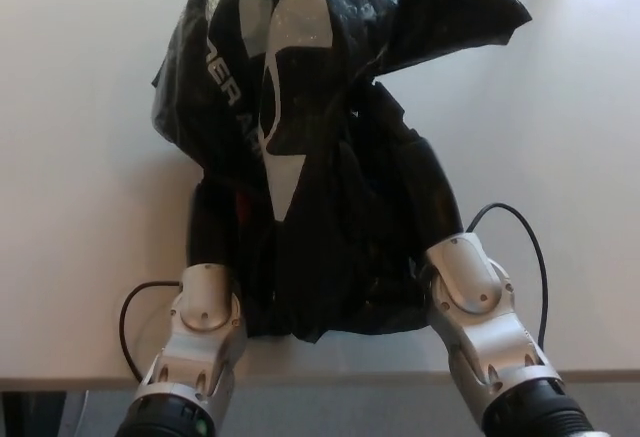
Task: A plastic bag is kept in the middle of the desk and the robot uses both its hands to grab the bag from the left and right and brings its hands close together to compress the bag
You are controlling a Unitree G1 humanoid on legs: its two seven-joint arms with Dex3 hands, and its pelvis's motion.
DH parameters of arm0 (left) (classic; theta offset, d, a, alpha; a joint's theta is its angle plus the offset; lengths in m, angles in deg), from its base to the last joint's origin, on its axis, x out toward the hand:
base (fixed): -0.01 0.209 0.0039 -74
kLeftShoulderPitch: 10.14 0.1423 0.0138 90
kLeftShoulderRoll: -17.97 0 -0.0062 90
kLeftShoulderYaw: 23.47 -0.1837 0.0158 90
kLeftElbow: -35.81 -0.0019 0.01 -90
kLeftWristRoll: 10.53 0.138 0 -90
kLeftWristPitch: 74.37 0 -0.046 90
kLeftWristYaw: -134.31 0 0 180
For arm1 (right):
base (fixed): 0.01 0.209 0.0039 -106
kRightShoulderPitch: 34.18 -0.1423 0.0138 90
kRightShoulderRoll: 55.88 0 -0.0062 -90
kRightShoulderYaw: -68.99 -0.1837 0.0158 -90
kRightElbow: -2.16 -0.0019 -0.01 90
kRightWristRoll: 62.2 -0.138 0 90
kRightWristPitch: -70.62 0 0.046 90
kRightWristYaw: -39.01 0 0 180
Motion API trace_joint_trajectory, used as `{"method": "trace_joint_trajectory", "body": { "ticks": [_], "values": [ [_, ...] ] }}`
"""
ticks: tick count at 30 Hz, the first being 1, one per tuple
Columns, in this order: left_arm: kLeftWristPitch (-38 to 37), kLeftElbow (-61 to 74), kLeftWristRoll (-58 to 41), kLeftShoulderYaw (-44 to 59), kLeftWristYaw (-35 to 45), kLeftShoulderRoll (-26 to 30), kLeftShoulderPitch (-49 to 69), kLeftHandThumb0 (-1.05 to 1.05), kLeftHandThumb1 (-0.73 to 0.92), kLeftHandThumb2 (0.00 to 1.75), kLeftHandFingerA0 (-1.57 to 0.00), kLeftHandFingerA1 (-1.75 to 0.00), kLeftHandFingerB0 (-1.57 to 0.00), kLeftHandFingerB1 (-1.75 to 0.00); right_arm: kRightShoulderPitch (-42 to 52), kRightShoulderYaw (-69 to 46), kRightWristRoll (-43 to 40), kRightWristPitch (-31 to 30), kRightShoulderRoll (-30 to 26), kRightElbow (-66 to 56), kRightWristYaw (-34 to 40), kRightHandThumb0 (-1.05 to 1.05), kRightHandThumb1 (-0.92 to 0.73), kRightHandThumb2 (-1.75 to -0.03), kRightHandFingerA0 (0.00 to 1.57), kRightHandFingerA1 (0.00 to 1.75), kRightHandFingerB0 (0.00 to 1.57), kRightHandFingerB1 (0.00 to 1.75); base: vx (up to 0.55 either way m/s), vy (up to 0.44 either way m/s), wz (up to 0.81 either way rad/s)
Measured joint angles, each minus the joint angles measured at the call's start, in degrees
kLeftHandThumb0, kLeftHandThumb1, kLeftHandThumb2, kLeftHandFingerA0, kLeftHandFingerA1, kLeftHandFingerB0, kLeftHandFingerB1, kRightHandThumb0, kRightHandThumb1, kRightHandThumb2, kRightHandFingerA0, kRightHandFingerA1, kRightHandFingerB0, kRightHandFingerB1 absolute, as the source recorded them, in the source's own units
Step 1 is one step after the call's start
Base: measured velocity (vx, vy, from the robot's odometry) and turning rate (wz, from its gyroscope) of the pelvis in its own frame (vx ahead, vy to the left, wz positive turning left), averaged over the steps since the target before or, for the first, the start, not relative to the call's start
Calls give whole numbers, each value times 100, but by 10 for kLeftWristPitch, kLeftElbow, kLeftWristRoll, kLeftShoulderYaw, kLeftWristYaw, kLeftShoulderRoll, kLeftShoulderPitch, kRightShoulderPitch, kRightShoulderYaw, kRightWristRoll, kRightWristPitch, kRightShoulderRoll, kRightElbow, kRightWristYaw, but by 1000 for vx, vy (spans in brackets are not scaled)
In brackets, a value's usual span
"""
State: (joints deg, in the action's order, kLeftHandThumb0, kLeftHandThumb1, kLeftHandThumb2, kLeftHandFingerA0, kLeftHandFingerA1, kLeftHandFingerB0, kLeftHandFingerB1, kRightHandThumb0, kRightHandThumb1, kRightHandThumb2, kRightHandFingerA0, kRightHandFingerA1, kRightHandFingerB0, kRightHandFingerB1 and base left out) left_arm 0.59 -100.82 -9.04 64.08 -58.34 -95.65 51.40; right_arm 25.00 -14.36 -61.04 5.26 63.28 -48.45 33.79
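A black plastic bag [320, 67] with white lettering and a white logo stands crumpled in the middle of the white desk [80, 207], bunched up tall between my two hands. My left hand [213, 229] grips its lower left side, above my silver wrist. My right hand [432, 192] grips its lower right side. Both black hands blend into the black plastic, so their outlines are hard to make out. The two hands are close together, with the bag's folds squeezed between them.
A black cable [128, 322] loops out beside my left wrist, and another [532, 247] arcs beside my right wrist. The desk's front edge [330, 377] runs just below the bag. Bare desk surface lies to the left and right.
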Motion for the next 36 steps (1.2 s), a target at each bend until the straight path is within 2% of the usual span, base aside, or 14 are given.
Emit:
{"method": "trace_joint_trajectory", "body": {
  "ticks": [2,5,6,9,13,14,15,16,22,24,25,34,35,36],
  "values": [
    [4,1,11,-12,-6,3,0,-46,88,65,-46,-80,-31,-45,5,2,-7,-6,1,-11,-7,-87,-73,-88,10,42,8,25,0,0,0],
    [5,1,20,-17,-11,3,1,-76,88,113,-4,-45,-3,-43,11,5,-13,-13,2,-22,-15,-88,-74,-112,15,51,0,31,0,0,0],
    [5,-1,20,-14,-10,3,1,-73,89,119,-1,-35,-11,-35,11,5,-13,-14,1,-23,-15,-84,-92,-68,17,36,11,26,0,0,0],
    [4,0,19,-4,-7,7,2,-69,92,82,-5,-31,-12,-25,11,-2,-12,-16,-4,-23,-11,-83,-92,-69,23,33,15,26,0,0,0],
    [5,36,12,26,4,28,9,-80,85,118,-4,-46,-11,-41,7,-25,-5,-31,-49,-13,-2,-84,-87,-68,23,34,17,27,0,0,0],
    [6,50,9,34,8,38,13,-76,80,116,-6,-48,-10,-44,5,-32,-4,-36,-64,-8,0,-37,-44,-106,2,49,0,47,0,0,0],
    [7,65,6,43,12,51,18,-34,56,114,-3,-52,0,-48,5,-43,-4,-42,-82,-2,2,-37,-46,-107,2,49,0,48,0,0,0],
    [7,79,4,51,17,63,24,-76,92,75,-15,-40,-20,-30,5,-52,-4,-46,-100,6,3,-38,-41,-104,2,50,0,48,0,0,0],
    [19,171,-17,105,53,144,65,-79,91,68,-24,-43,-27,-31,5,-103,-6,-56,-195,52,7,-70,-66,-59,29,41,26,33,0,0,0],
    [18,202,-23,124,67,176,84,-78,69,109,-22,-52,-23,-47,5,-123,-6,-50,-215,63,14,-66,-65,-59,31,41,29,33,0,0,0],
    [18,212,-24,129,70,186,90,-82,85,66,-30,-40,-31,-34,5,-130,-7,-47,-221,65,17,-66,-64,-59,32,40,30,33,0,0,0],
    [16,368,-48,211,100,267,138,-81,86,66,-32,-46,-31,-34,39,-194,-14,-25,-265,-59,40,-72,-70,-61,17,39,17,32,0,0,0],
    [16,391,-50,219,102,274,143,-78,68,110,-26,-55,-22,-47,43,-199,-15,-26,-273,-81,40,-38,-39,-100,1,51,0,48,0,0,0],
    [16,411,-51,225,104,280,148,-79,69,111,-26,-55,-21,-46,47,-202,-15,-26,-280,-103,39,-79,-53,-93,0,43,13,45,0,0,0]
  ]
}}
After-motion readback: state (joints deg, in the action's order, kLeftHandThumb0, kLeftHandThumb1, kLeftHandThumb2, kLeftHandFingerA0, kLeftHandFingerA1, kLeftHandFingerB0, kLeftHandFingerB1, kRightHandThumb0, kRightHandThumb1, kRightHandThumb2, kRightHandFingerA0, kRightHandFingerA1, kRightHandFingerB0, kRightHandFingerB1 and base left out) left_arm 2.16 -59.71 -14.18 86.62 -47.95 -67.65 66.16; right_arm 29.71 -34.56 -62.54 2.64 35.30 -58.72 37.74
